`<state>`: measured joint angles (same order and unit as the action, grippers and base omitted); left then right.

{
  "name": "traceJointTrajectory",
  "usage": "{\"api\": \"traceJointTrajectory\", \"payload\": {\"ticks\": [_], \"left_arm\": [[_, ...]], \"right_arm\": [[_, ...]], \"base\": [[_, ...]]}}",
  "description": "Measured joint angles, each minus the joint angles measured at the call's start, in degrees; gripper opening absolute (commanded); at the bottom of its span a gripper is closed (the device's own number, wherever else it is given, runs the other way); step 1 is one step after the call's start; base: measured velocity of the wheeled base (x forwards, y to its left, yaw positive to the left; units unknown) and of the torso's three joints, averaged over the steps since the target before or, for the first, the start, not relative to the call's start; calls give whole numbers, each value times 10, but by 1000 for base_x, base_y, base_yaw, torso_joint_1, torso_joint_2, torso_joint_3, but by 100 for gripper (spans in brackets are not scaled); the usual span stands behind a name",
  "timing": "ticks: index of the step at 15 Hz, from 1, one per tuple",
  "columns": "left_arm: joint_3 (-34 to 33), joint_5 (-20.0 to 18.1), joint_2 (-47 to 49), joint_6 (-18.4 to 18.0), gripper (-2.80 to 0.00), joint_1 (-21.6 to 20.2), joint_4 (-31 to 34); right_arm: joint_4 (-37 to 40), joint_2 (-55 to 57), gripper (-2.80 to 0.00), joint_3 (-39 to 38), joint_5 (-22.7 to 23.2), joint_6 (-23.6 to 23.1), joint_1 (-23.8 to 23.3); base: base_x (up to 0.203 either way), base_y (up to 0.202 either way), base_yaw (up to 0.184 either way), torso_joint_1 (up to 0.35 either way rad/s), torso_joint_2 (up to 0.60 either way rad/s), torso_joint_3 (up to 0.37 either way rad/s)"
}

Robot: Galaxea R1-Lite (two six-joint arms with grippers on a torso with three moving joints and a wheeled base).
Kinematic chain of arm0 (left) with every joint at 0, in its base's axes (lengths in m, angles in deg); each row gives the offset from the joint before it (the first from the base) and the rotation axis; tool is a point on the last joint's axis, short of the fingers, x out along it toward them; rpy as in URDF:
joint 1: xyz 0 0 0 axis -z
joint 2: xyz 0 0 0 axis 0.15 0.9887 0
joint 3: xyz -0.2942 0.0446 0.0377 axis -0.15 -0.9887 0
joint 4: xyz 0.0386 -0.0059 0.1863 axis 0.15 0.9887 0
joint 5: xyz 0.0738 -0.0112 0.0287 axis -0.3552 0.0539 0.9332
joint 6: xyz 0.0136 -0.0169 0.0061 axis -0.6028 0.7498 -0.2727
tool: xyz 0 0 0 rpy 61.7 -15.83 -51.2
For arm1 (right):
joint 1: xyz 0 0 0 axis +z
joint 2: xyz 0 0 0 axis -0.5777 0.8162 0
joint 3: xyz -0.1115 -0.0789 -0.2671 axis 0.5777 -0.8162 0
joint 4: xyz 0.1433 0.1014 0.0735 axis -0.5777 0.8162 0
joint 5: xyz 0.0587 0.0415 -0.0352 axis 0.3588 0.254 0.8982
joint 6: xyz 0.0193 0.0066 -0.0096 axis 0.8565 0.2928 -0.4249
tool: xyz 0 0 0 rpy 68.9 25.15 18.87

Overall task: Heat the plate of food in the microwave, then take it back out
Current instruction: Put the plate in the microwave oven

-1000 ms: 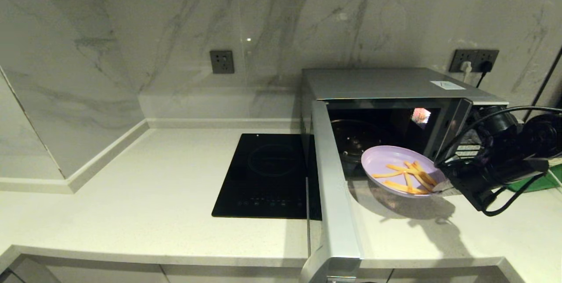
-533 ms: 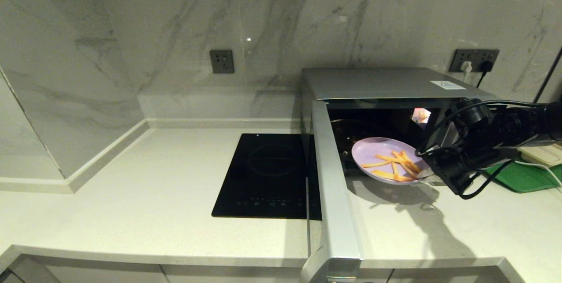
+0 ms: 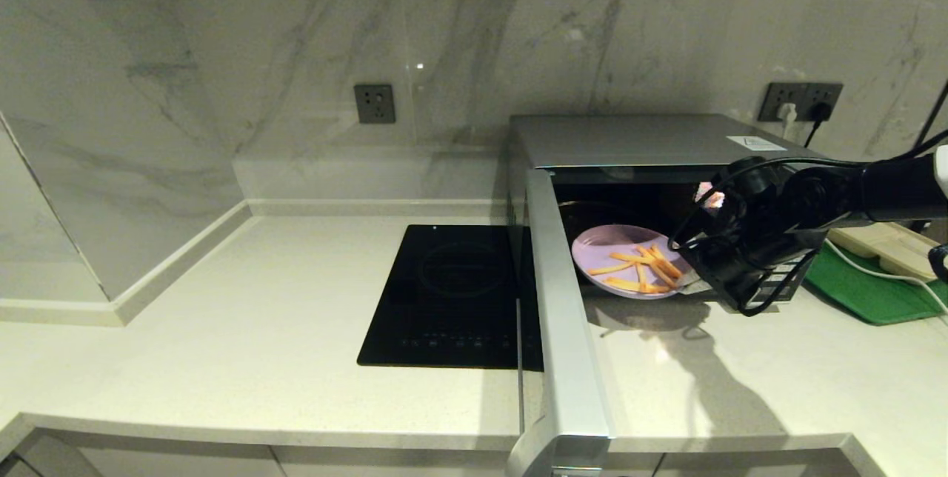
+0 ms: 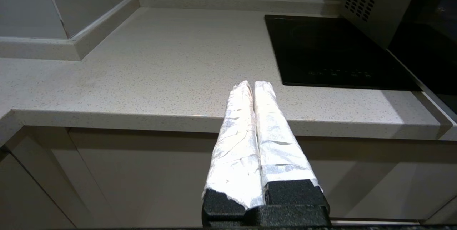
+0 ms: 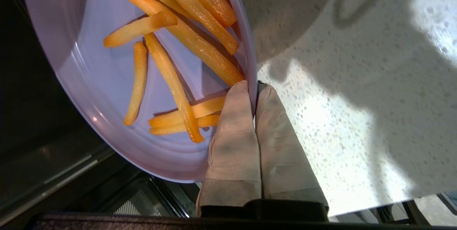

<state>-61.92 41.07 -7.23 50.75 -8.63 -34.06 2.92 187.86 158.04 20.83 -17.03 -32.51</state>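
Note:
The lilac plate of food [image 3: 601, 249] with orange-yellow sticks hangs half inside the mouth of the microwave [image 3: 644, 140], whose door [image 3: 564, 329] stands swung open toward me. My right gripper [image 3: 695, 281] is shut on the plate's near right rim, one finger above the rim and one below. In the right wrist view the plate [image 5: 107, 90] tilts over the dark cavity floor, pinched by the gripper [image 5: 254, 84]. My left gripper [image 4: 252, 85] is shut and holds nothing, parked low before the counter edge, out of the head view.
A flat black cooktop [image 3: 452, 295] lies left of the open door. A green tray [image 3: 870, 292] and a beige tray [image 3: 892, 247] lie to the right of the microwave. Wall sockets [image 3: 803, 101] with plugged cables sit behind it. Pale counter [image 3: 222, 344] stretches left.
My right arm has carried the plate left, from above the counter in front of the microwave into its opening. The left arm has not moved.

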Motion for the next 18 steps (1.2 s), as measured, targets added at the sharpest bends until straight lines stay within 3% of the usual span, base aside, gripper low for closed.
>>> {"api": "traceJointTrajectory", "payload": {"ticks": [8, 18], "left_arm": [[0, 0, 0, 0, -280, 0, 0], [0, 0, 0, 0, -280, 0, 0]], "right_arm": [[86, 84, -280, 171, -1, 33, 2], [42, 124, -280, 189, -1, 35, 11]], "base": [[0, 0, 0, 0, 0, 0], [0, 0, 0, 0, 0, 0]]}}
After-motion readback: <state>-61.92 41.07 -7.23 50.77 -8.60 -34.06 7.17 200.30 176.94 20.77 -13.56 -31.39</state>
